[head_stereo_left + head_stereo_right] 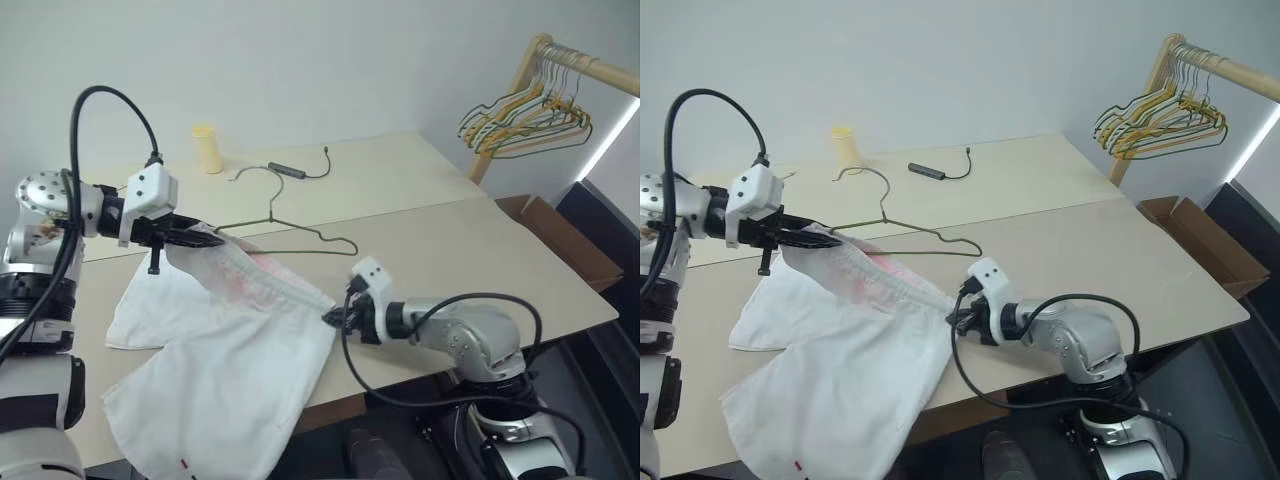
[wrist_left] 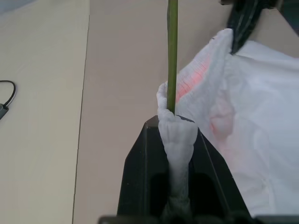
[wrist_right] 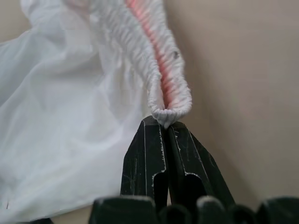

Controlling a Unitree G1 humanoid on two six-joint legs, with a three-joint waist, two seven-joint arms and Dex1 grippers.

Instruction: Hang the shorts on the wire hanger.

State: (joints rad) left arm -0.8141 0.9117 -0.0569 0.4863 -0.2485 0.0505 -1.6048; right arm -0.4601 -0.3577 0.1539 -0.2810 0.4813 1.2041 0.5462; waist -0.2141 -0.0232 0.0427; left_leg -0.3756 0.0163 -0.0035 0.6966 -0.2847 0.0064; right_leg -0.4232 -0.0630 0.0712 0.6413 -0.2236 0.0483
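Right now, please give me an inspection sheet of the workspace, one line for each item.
Surface: beige table, two boards joined.
Job's things: shorts half over the near edge, waistband lifted; wire hanger beside the waistband.
Clutter: yellow cup, far side.
Grippers: left gripper shut on one waistband end, hanger wire alongside; right gripper shut on the other end.
Cables: black cable with adapter on the table.
Surroundings: rack of coloured hangers, cardboard box at right.
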